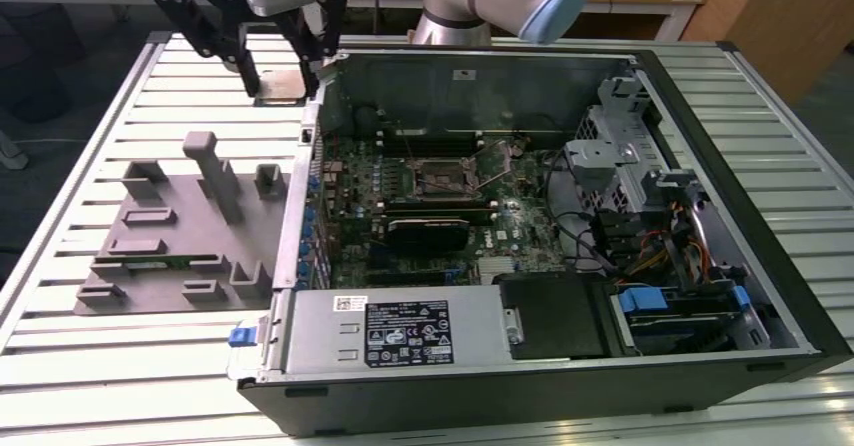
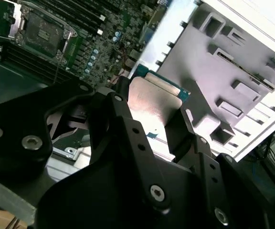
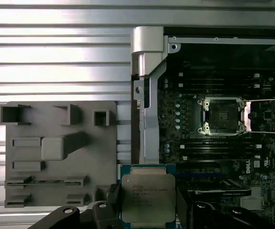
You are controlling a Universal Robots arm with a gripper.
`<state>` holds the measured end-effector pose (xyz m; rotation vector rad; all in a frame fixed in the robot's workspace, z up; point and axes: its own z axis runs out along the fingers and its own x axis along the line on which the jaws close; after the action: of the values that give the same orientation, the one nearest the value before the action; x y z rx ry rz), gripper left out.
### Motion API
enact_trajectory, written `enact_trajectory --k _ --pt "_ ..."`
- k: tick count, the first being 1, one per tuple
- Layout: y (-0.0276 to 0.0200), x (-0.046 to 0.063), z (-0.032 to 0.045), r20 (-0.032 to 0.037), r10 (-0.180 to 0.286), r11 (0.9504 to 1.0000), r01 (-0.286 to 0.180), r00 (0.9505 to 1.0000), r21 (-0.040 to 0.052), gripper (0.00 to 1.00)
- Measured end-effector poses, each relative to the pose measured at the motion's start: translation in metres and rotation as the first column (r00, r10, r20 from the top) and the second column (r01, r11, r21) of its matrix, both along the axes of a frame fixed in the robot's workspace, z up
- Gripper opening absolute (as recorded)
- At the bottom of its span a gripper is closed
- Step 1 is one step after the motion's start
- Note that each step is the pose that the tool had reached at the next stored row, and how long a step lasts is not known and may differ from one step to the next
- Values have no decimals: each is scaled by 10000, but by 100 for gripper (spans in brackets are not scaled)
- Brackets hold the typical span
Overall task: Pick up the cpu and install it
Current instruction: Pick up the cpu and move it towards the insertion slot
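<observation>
The cpu (image 3: 148, 198) is silvery, green-rimmed (dark print on top). The tray (image 3: 99, 157) is plain grey, the slatted table (image 3: 56, 57) silver.

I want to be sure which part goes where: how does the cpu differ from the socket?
The cpu has a silvery top with a green rim; the socket is dark inside a metal frame. The cpu is gripped between the fingers; the socket sits on the board inside the case, its cover open. Both are square.

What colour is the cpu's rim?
The cpu rim is blue-green; clearest in the first wrist view.
</observation>
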<state>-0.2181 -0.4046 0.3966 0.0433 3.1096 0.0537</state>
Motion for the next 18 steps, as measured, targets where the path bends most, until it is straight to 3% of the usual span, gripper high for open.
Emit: enact_trajectory --k 18 --pt "0 540 0 0 0 10000 0 10000 0 55"
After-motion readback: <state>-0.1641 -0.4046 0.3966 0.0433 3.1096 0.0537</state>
